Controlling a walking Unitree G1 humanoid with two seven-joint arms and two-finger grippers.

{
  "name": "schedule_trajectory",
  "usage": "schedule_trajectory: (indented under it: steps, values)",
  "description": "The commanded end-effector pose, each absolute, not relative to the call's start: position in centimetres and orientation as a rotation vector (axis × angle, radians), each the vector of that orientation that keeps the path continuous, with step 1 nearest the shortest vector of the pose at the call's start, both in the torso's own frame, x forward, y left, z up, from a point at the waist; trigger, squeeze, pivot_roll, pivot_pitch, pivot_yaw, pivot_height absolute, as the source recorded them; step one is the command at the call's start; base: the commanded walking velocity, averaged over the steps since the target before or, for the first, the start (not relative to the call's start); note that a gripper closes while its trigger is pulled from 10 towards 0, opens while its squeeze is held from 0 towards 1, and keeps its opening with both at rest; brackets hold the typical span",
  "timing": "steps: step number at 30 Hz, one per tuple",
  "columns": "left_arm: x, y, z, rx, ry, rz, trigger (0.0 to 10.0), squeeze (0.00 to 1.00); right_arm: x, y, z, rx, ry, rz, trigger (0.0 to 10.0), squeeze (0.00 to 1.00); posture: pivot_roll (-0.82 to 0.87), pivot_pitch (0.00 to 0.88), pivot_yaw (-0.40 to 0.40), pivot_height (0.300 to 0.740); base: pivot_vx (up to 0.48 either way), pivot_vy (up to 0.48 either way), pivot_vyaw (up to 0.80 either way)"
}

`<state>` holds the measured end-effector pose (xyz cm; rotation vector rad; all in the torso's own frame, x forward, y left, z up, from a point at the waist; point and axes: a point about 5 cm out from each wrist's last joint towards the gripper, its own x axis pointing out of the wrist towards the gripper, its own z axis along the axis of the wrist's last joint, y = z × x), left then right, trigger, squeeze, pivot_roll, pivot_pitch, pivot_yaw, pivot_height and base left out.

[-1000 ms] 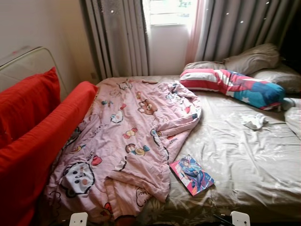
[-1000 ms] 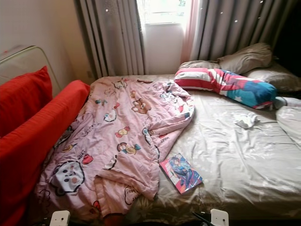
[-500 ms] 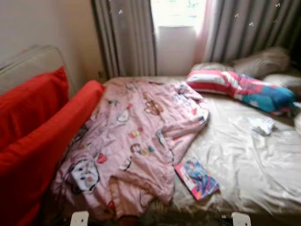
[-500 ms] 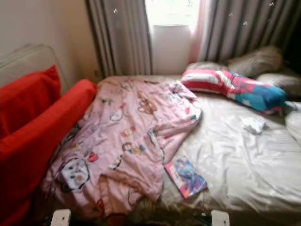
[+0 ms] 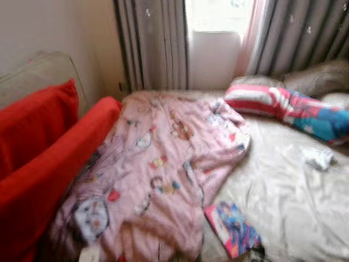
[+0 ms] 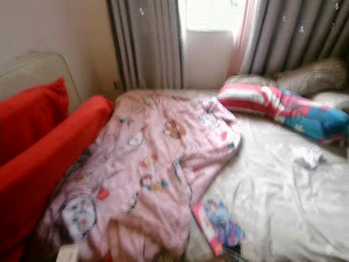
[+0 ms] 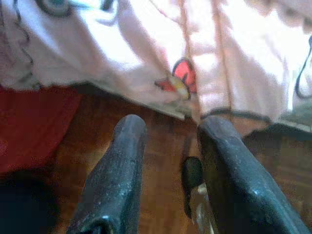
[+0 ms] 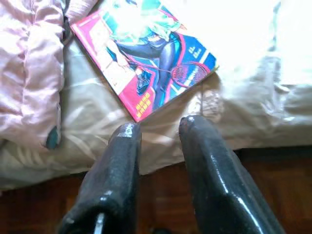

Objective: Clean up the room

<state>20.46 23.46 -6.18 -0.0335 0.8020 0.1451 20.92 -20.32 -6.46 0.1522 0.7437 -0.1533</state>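
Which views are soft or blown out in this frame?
Both eye views: motion-blurred throughout, window overexposed. Left wrist view: blanket washed out, fingers fairly sharp. Right wrist view: sharpest, but glare whitens the magazine top and the sheet.

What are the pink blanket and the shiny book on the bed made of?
The blanket looks like soft cloth, probably cotton or fleece: it bunches and folds loosely, with printed cartoon pictures. The book seems to be paper with a glossy cover: it lies flat with sharp corners, and light glares off it.
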Motion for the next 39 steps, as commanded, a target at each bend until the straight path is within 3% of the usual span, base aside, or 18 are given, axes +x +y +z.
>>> schedule_trajectory:
  steps: [1,22,24,25,30,35,39]
  values:
    - [20.7,23.2,-6.1,-0.028,0.798,0.132,10.0,0.0,20.3,-21.3,-6.6,0.14,0.753,-0.179,10.0,0.0,-0.07,0.0,0.049,0.74,0.0,0.0,0.0]
    - [22.0,22.9,-4.6,-0.105,0.58,0.103,10.0,0.0,21.9,-21.3,-4.4,0.098,0.475,-0.092,10.0,0.0,-0.07,0.0,0.039,0.74,0.0,0.0,0.0]
    - [28.3,20.4,-0.1,-0.085,0.375,0.052,10.0,0.0,21.9,-21.3,-4.3,0.101,0.463,-0.094,10.0,0.0,-0.08,0.0,0.039,0.74,0.0,0.0,0.0]
    - [30.1,19.5,1.6,-0.081,0.305,0.037,10.0,0.0,21.9,-21.3,-4.3,0.103,0.456,-0.096,10.0,0.0,-0.08,0.0,0.038,0.74,0.0,0.0,0.0]
    - [31.4,18.9,3.4,-0.08,0.198,0.012,10.0,0.0,21.9,-21.4,-4.1,0.107,0.428,-0.09,10.0,0.0,-0.08,0.0,0.036,0.74,0.0,0.0,0.0]
    - [31.0,18.9,3.5,-0.078,0.139,0.013,10.0,0.0,30.2,-18.2,3.7,0.056,0.046,-0.015,10.0,0.0,-0.08,0.0,0.036,0.74,0.0,0.0,0.0]
    - [30.7,18.8,3.3,-0.075,0.136,0.013,10.0,0.0,30.0,-18.5,3.6,0.057,0.043,-0.023,10.0,0.0,-0.08,0.0,0.039,0.74,0.0,0.0,0.0]
